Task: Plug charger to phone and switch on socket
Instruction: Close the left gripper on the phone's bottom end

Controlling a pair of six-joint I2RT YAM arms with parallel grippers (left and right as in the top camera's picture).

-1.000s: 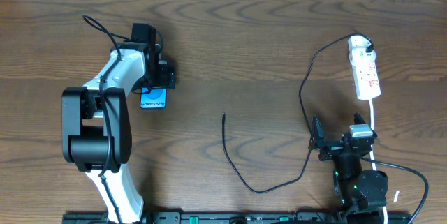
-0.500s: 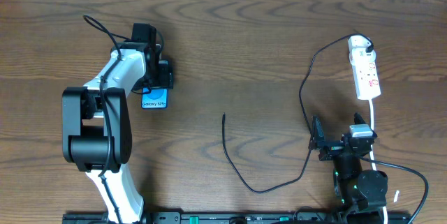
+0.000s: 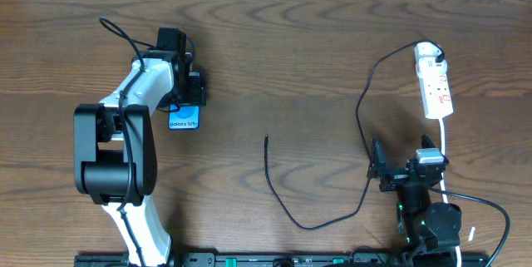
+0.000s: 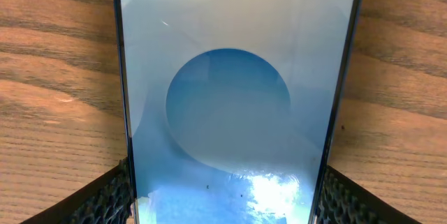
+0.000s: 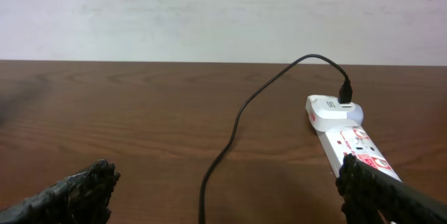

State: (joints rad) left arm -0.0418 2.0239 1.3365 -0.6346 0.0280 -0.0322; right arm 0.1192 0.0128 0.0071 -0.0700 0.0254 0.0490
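Observation:
The phone (image 3: 184, 117), with a bright blue screen, lies on the table at the left. My left gripper (image 3: 184, 105) reaches over it from the left front. In the left wrist view the phone (image 4: 237, 98) fills the frame and my left gripper (image 4: 230, 203) has both fingers pressed against its long edges. The charger (image 3: 278, 200) is a thin black cable running from the socket (image 3: 435, 88) to a free tip (image 3: 266, 138) at mid table. My right gripper (image 3: 403, 169) is open and empty, near the socket (image 5: 349, 140).
A white cord (image 3: 445, 146) runs from the socket toward the front right, past my right arm's base (image 3: 428, 221). My left arm (image 3: 116, 150) covers the left front of the brown wooden table (image 3: 316, 51).
The phone shifted very slightly right and away, then stayed still. The right arm and the cable have not moved.

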